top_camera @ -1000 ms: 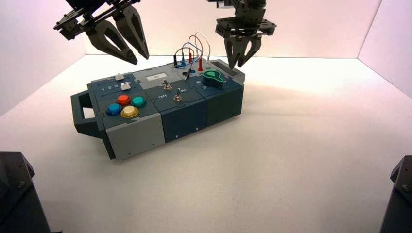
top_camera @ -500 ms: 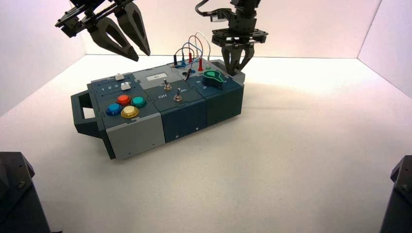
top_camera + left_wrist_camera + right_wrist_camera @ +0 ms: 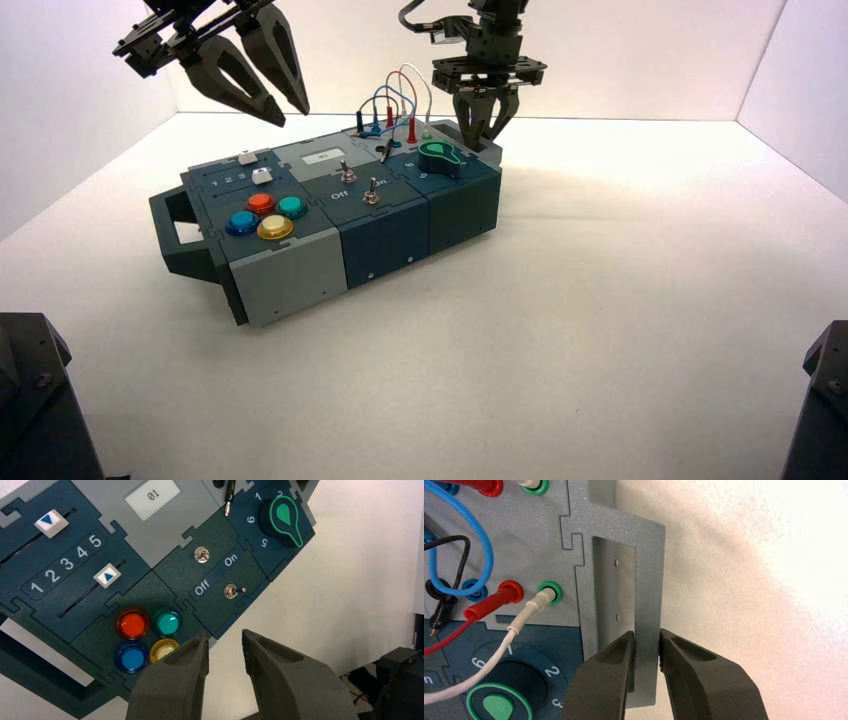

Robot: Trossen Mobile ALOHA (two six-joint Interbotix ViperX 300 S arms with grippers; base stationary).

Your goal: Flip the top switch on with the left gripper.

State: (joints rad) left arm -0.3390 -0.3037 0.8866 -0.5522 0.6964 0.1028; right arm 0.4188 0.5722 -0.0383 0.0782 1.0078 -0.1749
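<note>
The top switch (image 3: 343, 172) is a small silver toggle on the box's dark blue middle panel, farther back than its twin (image 3: 371, 192) between the "Off" and "On" lettering. It also shows in the left wrist view (image 3: 202, 555), with the twin (image 3: 231, 591) beside it. My left gripper (image 3: 290, 113) hangs high above the box's back left, open and empty, well clear of the switches; in its wrist view (image 3: 225, 635) it sits over the box's front edge. My right gripper (image 3: 478, 140) is shut on the box's grey end wall (image 3: 646, 595).
The box (image 3: 290, 275) stands turned on the white table. It carries several coloured buttons (image 3: 268, 215), two white sliders (image 3: 107, 575), a green knob (image 3: 438, 157) and looped wires (image 3: 395, 105). A dark handle (image 3: 175, 235) sticks out at its left end.
My right gripper came down and closed on the box's grey end wall. The box shifted slightly to the right. My left gripper rose a little.
</note>
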